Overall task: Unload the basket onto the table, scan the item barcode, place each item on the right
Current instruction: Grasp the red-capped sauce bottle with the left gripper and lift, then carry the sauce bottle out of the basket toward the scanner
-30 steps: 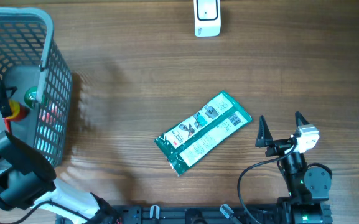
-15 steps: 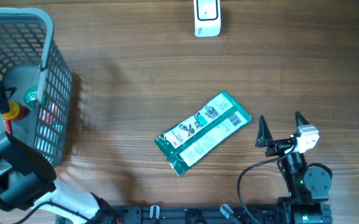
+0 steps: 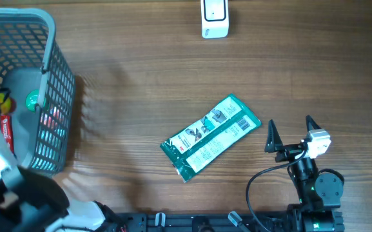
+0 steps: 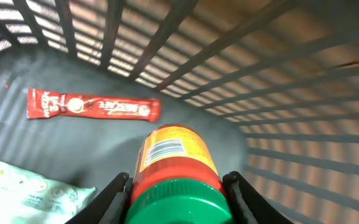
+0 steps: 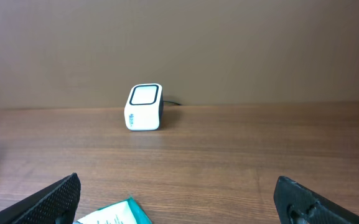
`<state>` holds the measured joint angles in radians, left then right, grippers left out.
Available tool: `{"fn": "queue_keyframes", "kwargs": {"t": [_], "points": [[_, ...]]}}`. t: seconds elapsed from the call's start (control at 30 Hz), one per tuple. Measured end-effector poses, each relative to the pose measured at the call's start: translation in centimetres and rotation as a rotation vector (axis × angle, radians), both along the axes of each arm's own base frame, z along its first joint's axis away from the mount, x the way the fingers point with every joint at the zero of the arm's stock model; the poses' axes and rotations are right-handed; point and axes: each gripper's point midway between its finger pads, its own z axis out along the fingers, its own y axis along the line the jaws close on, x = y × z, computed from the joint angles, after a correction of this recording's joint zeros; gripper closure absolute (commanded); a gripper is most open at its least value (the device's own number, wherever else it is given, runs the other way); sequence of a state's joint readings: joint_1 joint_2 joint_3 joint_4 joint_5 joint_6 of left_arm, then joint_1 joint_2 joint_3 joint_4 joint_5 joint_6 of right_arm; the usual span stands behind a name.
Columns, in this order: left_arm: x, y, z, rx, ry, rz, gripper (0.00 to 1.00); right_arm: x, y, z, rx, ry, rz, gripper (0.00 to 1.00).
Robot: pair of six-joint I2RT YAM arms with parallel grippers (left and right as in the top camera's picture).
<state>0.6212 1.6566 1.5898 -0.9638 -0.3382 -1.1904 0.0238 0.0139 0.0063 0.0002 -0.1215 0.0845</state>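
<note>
The left pincer has just closed on the jar in the basket, ready to lift. The right pincer is wide open.

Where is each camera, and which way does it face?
Overhead: above the table, looking straight down at basket, green packet, scanner; both arms at the bottom edge.
Left wrist: inside the basket, looking down; left fingers flank a green-lidded red jar.
Right wrist: low, facing the scanner across the table; open right fingers in the bottom corners.
Shared: overhead and right wrist both show scanner and packet.
</note>
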Motion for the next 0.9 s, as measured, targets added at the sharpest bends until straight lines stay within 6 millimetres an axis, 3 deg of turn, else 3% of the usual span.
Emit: {"fn": "queue_keyframes", "kwargs": {"t": [0.1, 0.13, 0.37, 0.57, 0.73, 0.9], "points": [[-0.3, -0.5, 2.5, 0.035, -0.057, -0.024, 0.74, 0.0, 0.0, 0.0, 0.0, 0.0, 0.0, 0.0], [-0.2, -1.1, 4.8, 0.062, -0.124, -0.05, 0.74, 0.0, 0.0, 0.0, 0.0, 0.0, 0.0, 0.0], [0.1, -4.1, 13.0, 0.16, -0.382, -0.199, 0.73, 0.0, 0.0, 0.0, 0.0, 0.0, 0.0, 0.0], [-1.5, -8.6, 19.5, 0.217, -0.588, -0.346, 0.73, 0.0, 0.0, 0.0, 0.0, 0.0, 0.0, 0.0], [-2.5, -13.2, 22.5, 0.217, -0.687, -0.539, 0.73, 0.0, 0.0, 0.0, 0.0, 0.0, 0.0, 0.0], [-2.7, -17.0, 21.7, 0.14, -0.676, -0.706, 0.73, 0.0, 0.0, 0.0, 0.0, 0.0, 0.0, 0.0]]}}
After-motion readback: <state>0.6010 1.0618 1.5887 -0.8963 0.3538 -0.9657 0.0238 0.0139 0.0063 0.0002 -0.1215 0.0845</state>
